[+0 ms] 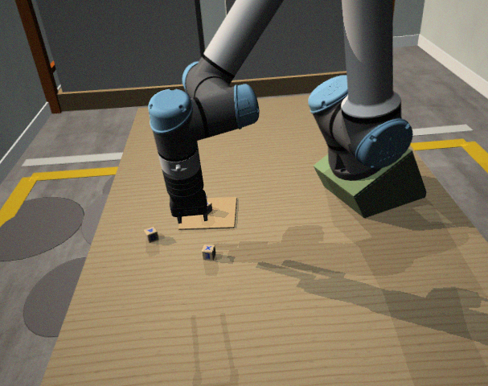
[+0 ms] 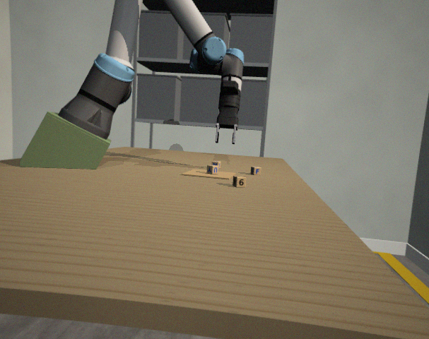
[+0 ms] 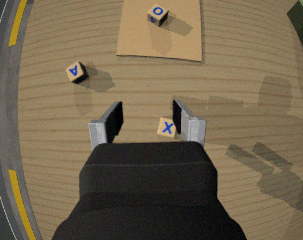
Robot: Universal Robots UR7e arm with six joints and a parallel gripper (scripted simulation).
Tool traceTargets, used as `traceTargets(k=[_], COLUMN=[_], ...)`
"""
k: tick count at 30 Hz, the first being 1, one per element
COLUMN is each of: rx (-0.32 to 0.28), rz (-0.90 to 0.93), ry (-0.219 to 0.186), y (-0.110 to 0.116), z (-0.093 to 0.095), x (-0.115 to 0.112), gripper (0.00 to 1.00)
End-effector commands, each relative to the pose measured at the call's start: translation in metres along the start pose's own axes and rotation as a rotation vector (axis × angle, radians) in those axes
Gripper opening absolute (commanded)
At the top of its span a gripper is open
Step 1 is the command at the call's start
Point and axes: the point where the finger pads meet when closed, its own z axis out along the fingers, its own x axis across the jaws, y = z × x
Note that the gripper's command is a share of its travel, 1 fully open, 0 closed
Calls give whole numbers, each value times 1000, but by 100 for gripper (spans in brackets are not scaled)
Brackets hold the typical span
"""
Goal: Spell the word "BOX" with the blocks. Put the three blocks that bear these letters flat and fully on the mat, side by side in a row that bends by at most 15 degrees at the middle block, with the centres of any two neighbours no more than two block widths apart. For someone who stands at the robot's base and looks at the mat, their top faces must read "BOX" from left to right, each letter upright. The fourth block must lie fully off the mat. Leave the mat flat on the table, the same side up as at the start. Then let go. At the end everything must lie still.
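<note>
My gripper [image 1: 192, 219] [image 2: 225, 142] [image 3: 147, 111] is open and empty, pointing down well above the table. The X-topped block [image 1: 208, 252] [image 2: 216, 164] [image 3: 166, 127] lies on the table, below and near the right finger in the wrist view. The O-topped block [image 1: 209, 207] [image 2: 212, 169] [image 3: 157, 15] is on the mat [image 1: 229, 216] [image 2: 196, 172] [image 3: 131, 42], partly hidden by the gripper in the top view. The A-topped block [image 1: 151, 234] [image 2: 255, 170] [image 3: 76, 72] lies off the mat. A block with a 6 on its side [image 2: 239, 181] lies off the mat; its top is unreadable.
The green wedge base [image 1: 385, 195] [image 2: 64, 145] carries the arm at one side of the table [image 1: 152, 311] [image 2: 170, 233]. The A-topped block is the one nearest the table's left edge in the top view. Arm shadows cross the table beside the X-topped block.
</note>
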Motion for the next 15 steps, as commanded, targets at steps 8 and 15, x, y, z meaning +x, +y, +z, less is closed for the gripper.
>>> traceTargets(k=[8,15], rx=[3,3], rz=[11,13], ry=[0,0], y=[17,18], z=[-11,-12], x=[25,28], gripper=[100,100])
